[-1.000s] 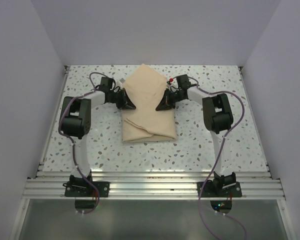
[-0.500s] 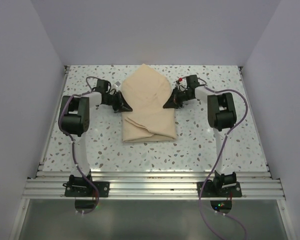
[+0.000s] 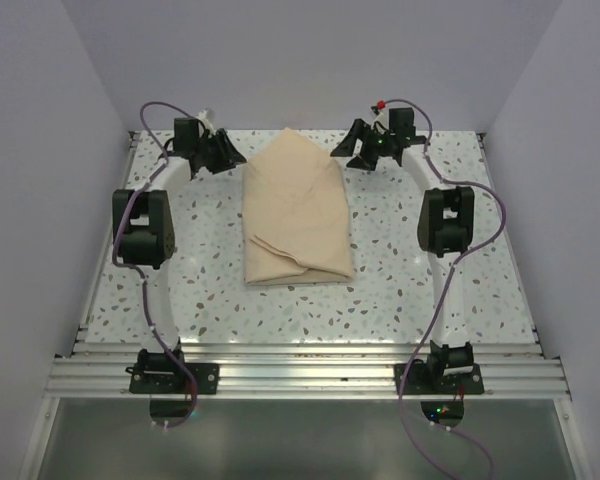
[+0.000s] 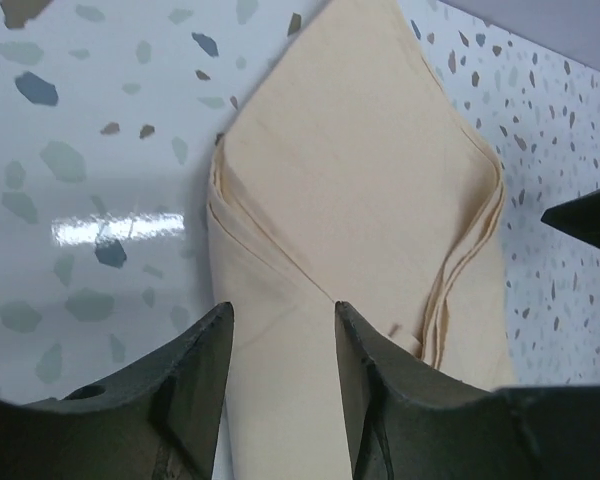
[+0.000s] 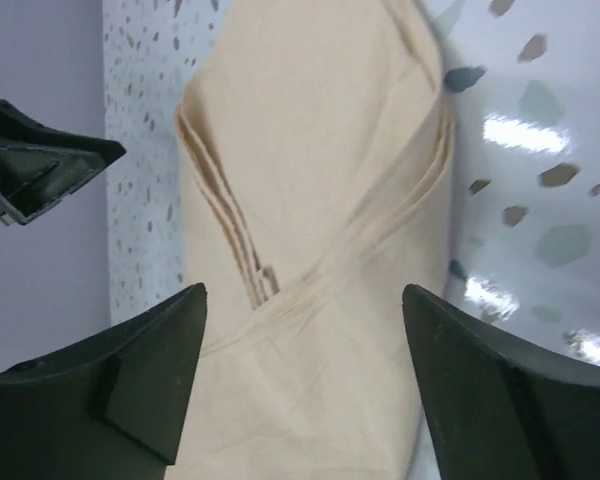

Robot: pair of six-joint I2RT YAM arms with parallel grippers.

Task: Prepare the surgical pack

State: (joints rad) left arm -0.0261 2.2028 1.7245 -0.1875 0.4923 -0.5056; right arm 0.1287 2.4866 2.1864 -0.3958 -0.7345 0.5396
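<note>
**Pack lies between two empty tools**

We see the pack [image 3: 296, 220] lying flat on the counter [image 3: 400, 290]. It is a folded tan bundle whose long axis runs from the near side toward the back wall [image 3: 300, 60], and its far end is folded to a point. The tools flank that point, with the left tool [image 3: 223, 152] to the pack's left and the right tool [image 3: 348, 152] to its right. Each is clear of the cloth and aimed inward at it, and neither looks nearer. The left tool's jaws stand moderately apart and the right tool's stand wide, and both hold nothing. We judge that either tool could reach the pack's slanted far edges by coming inward and down. Around the pack the counter is glossy and speckled, probably slick under cloth. The back wall stands close behind the pack's point, so room there is tight.
</note>
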